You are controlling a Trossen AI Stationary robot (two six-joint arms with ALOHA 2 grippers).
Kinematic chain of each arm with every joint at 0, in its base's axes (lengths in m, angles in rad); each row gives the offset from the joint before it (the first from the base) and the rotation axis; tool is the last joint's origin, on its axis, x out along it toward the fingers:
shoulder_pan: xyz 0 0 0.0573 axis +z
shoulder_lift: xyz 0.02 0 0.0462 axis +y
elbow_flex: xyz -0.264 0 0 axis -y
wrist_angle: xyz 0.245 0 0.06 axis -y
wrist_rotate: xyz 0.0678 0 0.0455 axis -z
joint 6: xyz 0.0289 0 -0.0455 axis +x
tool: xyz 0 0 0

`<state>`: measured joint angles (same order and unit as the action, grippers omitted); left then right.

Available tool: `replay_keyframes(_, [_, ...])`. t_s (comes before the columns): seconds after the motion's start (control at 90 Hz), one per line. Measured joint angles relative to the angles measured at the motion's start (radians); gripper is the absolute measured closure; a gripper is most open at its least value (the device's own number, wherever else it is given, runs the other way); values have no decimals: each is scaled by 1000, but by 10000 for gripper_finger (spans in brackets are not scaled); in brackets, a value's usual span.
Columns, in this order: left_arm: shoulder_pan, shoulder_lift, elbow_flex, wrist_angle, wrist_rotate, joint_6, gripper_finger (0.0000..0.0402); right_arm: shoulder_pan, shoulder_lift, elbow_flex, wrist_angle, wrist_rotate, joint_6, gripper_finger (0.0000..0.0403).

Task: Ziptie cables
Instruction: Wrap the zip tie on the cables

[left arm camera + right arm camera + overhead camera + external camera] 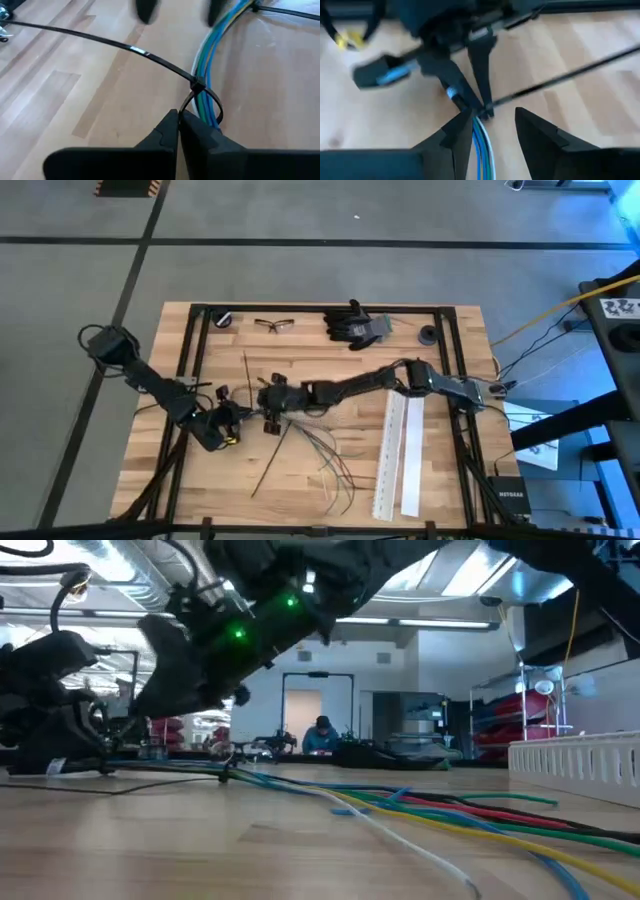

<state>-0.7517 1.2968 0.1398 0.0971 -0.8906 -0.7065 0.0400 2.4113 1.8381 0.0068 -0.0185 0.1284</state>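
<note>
Cables (pixel 207 65), blue, green, yellow and white strands bunched together, lay mid-table with a black zip tie (pixel 200 92) looped around them. The left gripper (pixel 178 117) was pinched shut on the loop; the right gripper (pixel 492 120) stood open astride the bundle. Bare wood spread toward the front edge. White perforated strips (pixel 398 455) lay to the right, gloves (pixel 357 325) and glasses (pixel 274 324) along the back.

Your two grippers crowd the bundle mid-table: left gripper (pixel 237 416) pinched on the zip tie (pixel 150 55), right gripper (pixel 262 402) spread just beside it; loose cables (pixel 330 460) fan toward the near edge; white strips (pixel 400 455) block the right; far-left boards lie bare.
</note>
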Motion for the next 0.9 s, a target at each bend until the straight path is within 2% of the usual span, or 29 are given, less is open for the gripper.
replay_keyframes(0.133, [-35,0,0,1,-1,0,401,-53,-1,-38,50,-48,57,267])
replay_keyframes(0.267, [-43,0,0,0,-1,0,401,-68,-1,-137,275,-224,139,267])
replay_keyframes(0.322, [-42,0,0,0,-5,0,401,-53,-2,-183,373,-259,180,267])
replay_keyframes(0.444, [-42,0,0,0,-16,0,401,-21,1,-254,495,-205,206,267])
replay_keyframes(0.633, [-42,0,0,15,-19,0,401,-6,39,-246,559,-131,208,267])
replay_keyframes(0.789, [-42,0,0,24,-19,-2,401,-7,112,-180,567,-158,235,267])
replay_keyframes(0.9, [-42,0,0,26,-19,-19,401,-7,115,-175,619,-190,226,267])
